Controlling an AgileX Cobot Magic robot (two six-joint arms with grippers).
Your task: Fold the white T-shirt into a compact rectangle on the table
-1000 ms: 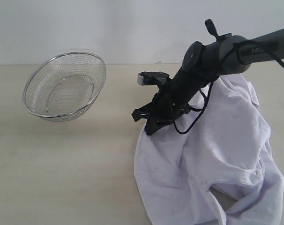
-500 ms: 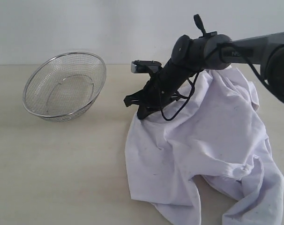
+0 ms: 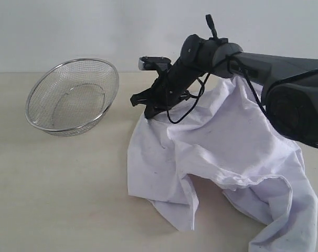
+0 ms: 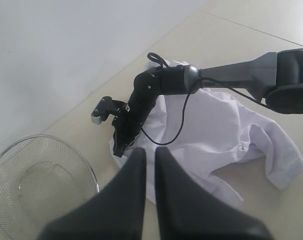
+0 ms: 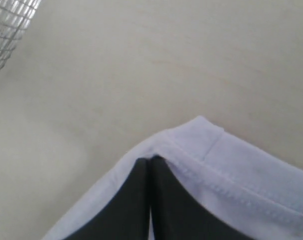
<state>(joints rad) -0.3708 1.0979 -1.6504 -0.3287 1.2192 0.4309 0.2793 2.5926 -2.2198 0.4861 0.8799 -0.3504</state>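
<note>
The white T-shirt (image 3: 227,142) lies crumpled on the table (image 3: 70,184), from the middle out to the lower right; no lettering shows. My right gripper (image 3: 148,112) reaches across from the right and is shut on a hemmed corner of the shirt, held just above the tabletop. In the right wrist view the closed fingertips (image 5: 151,160) pinch the stitched hem (image 5: 231,172). My left gripper (image 4: 145,151) hovers high over the scene, shut and empty, looking down on the shirt (image 4: 216,125) and the right arm (image 4: 231,75). The left gripper is out of the exterior view.
A silver wire-mesh bowl (image 3: 72,97) stands tilted at the back left of the table, a short way left of the right gripper. It also shows in the left wrist view as the bowl (image 4: 36,185). A pale wall (image 3: 96,31) runs behind the table.
My right gripper has moved left and toward the back with the shirt corner in it. The cloth has been dragged and spread leftward. The bowl has not moved.
</note>
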